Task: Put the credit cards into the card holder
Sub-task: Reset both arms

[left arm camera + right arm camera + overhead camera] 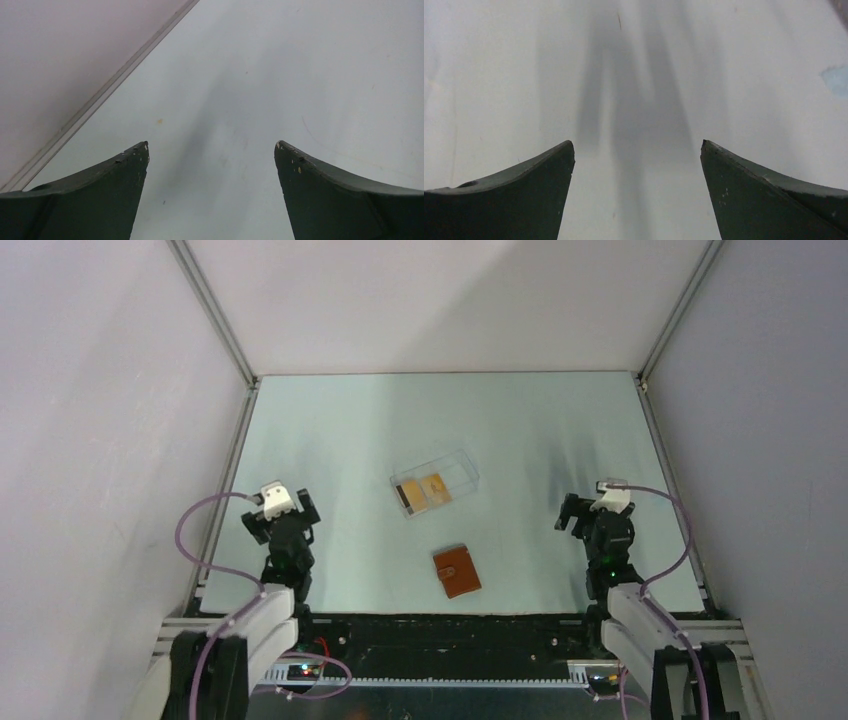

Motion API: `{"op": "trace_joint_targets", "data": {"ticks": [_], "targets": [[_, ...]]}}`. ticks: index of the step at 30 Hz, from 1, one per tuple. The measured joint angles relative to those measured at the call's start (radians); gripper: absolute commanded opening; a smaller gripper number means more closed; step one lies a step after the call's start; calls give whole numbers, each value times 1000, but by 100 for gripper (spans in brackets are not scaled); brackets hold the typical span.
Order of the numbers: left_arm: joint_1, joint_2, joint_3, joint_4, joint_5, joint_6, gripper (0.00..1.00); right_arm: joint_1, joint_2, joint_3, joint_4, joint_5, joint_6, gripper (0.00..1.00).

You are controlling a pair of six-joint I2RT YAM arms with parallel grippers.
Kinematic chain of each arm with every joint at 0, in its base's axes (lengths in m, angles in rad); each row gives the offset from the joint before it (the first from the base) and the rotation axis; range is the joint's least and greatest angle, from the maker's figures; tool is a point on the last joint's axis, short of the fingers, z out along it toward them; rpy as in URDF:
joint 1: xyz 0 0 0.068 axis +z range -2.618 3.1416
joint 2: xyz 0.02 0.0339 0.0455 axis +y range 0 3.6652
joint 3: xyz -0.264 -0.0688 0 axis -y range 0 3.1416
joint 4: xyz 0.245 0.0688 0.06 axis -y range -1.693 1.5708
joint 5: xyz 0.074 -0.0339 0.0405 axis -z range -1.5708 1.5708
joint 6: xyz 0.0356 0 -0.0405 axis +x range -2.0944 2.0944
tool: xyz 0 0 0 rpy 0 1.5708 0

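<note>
Orange-gold credit cards (425, 492), one with a dark stripe, lie inside a clear plastic box (436, 480) near the table's middle. The card holder (457, 571), a small brown leather wallet, lies folded shut nearer the front, below the box. My left gripper (280, 515) hangs at the left side of the table, well left of both. My right gripper (590, 515) hangs at the right side. In the wrist views, the left gripper (211, 146) and the right gripper (637, 145) stand open with only bare table between their fingers.
The pale table (340, 430) is enclosed by white walls, with metal rails along its left (228, 480) and right edges. A wall rail (115, 80) crosses the left wrist view. Both arm bases and purple cables sit at the front edge.
</note>
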Motion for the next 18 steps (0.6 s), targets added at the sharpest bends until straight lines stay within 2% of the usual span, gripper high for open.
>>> {"op": "trace_joint_targets", "data": {"ticks": [3,5,6,8,10,13,18], "targets": [[80,185,25,193,105,21,100,-33,78,8,152,-39,-17,99],[110,362,44,369,159,29,100,-51,170,19,246,-64,-28,99],[117,423,62,388,187,34,100,-60,221,31,283,-74,-32,100],[122,435,67,407,208,35,100,-80,322,52,369,-108,-31,99],[124,438,82,437,212,35,100,-109,463,63,526,-132,-26,99],[125,441,122,441,222,36,100,-132,539,84,535,-150,-13,99],[124,443,137,449,229,36,100,-128,542,148,534,-174,-14,99]]}}
